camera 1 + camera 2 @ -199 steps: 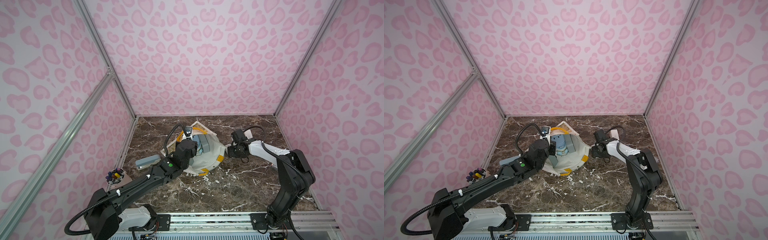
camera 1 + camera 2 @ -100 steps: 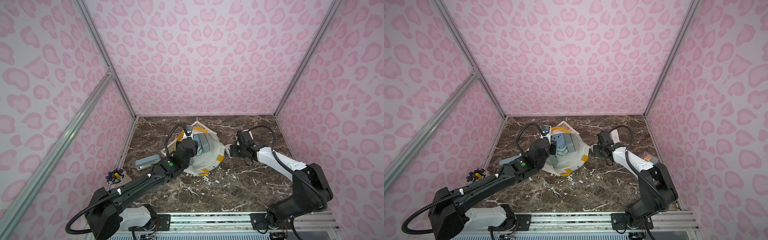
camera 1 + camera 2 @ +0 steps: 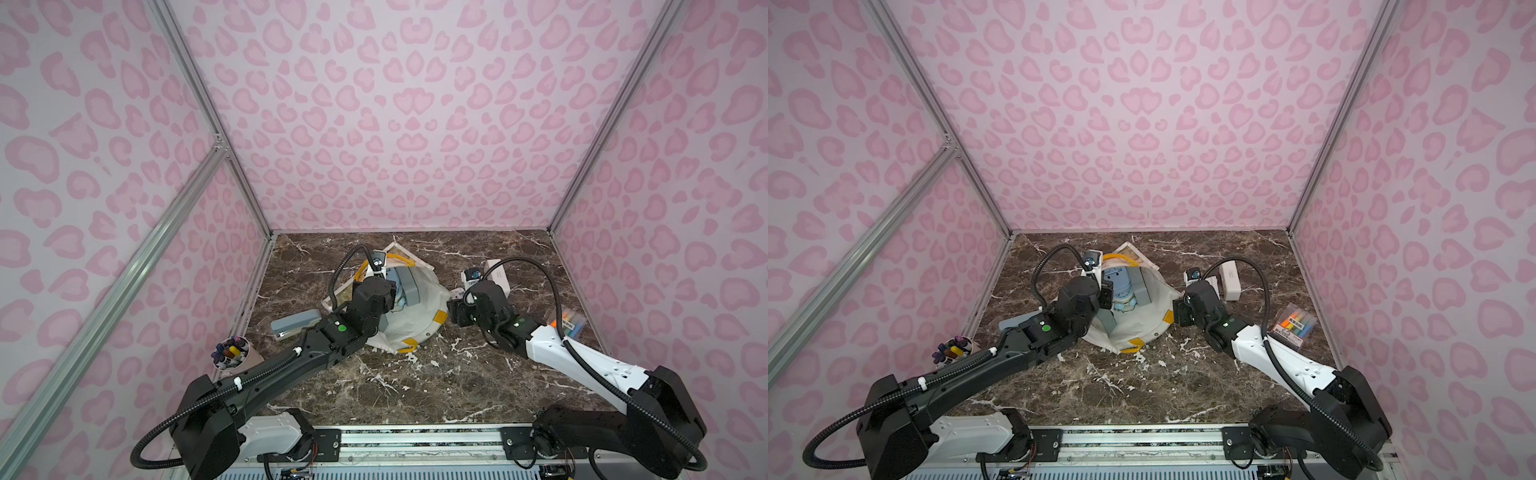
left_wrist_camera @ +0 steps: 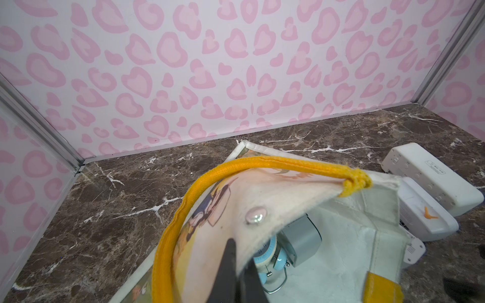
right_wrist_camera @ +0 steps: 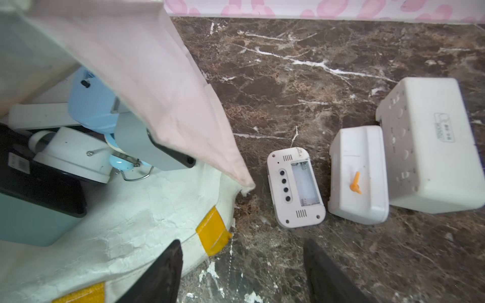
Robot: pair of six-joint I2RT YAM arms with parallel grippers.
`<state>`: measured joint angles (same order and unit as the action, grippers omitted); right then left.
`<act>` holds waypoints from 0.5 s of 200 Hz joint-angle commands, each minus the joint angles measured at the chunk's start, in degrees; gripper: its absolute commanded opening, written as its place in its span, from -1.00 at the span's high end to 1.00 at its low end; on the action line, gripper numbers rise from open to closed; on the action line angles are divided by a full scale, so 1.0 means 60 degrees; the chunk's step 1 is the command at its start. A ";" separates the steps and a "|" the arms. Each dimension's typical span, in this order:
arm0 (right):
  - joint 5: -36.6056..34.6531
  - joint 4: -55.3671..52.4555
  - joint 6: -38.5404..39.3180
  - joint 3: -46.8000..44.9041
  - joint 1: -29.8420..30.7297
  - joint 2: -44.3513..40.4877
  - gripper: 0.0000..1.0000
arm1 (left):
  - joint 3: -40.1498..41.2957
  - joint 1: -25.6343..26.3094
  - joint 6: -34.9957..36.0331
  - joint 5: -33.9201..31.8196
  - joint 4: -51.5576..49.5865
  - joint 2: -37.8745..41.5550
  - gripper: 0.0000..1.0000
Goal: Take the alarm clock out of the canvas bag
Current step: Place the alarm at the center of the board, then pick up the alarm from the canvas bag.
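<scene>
Dark brown marble-look tabletop (image 3: 415,382) veined with white; shut in at 9, 12 and 3 o'clock by pink heart-spotted walls (image 3: 395,124) on aluminium posts (image 3: 199,95)

Just toward 11 o'clock from the table's middle, the canvas bag (image 3: 419,316) (image 3: 1154,307), lying with its mouth gaping; white lining, yellow strap, yellow patches at the rim; inside, the alarm clock (image 3: 1121,286) (image 4: 267,251), light blue with bells and a wire handle, beside a grey box (image 3: 1140,286) that touches it; not out of the bag yet

At the bag's 12 o'clock rim, the left gripper (image 4: 237,258), pressed together on the upper canvas edge and holding that flap raised over the clock

At the bag's 3 o'clock side, the right gripper (image 5: 241,244), spread wide and empty; one finger over the white rim by a yellow patch, the other over bare marble

At 2 o'clock from the bag, three white clocks in a row: a small flat one (image 5: 296,187), a mid-sized one (image 5: 359,173) with an orange tab, a large one (image 5: 430,144); the last two touching

At 9 o'clock from the bag, a grey stapler (image 3: 295,324); at the table's 8 o'clock edge, a cup of pens (image 3: 232,353); near its 3 o'clock edge, a highlighter pack (image 3: 1293,324)
</scene>
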<state>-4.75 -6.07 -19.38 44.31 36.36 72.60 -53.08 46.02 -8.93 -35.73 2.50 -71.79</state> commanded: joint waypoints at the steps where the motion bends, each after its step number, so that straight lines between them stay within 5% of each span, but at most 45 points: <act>1: 0.0174 0.0978 -0.0497 -0.0060 0.0478 -0.0043 -0.44 | -0.0212 -0.0008 -0.0080 0.0025 0.0147 -0.0014 0.93; 100: 0.0763 0.3632 -0.4022 0.0118 0.1750 0.1090 -0.32 | -0.0746 -0.0002 -0.0476 0.0542 -0.0052 -0.0233 0.93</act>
<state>-1.48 8.75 -34.98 44.62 45.47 76.79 -55.79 46.02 -10.63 -33.80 0.21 -73.01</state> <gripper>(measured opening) 0.661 0.060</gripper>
